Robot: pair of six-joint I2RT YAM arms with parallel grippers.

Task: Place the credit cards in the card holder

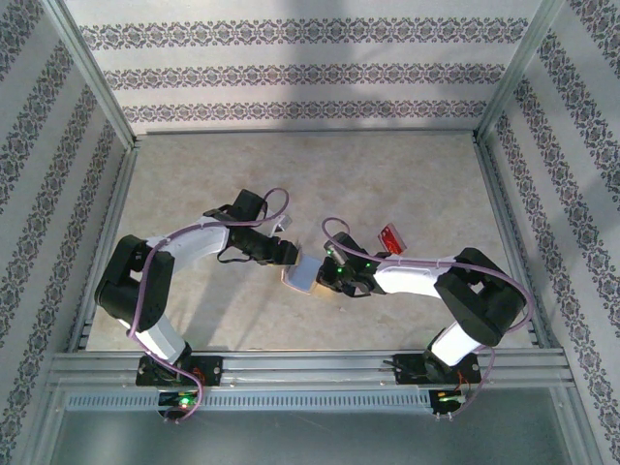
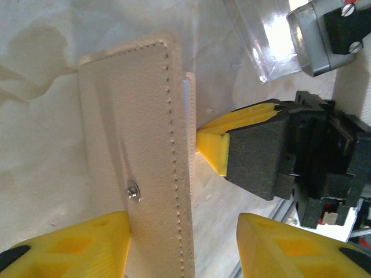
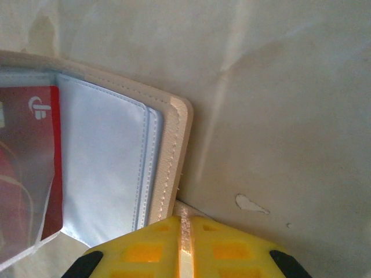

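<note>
The right gripper [image 3: 184, 246] is clamped on the edge of the card holder [image 3: 169, 139], seemingly to prop it open, with the red card [image 3: 29, 156] showing inside. The left gripper [image 2: 182, 229] straddles the outer flap with its fingers apart, probably to steady it. Another red card [image 2: 261, 40] lies just beyond.

I have the card holder [image 1: 302, 278] on the worktop [image 1: 291, 174] between both arms, left fingers [image 2: 75, 246] straddling it, right fingers [image 3: 232, 249] pinching its edge. One credit card [image 3: 29, 156] lies inside it; a second credit card [image 1: 390, 238] lies just behind the right arm [image 1: 426, 276].
</note>
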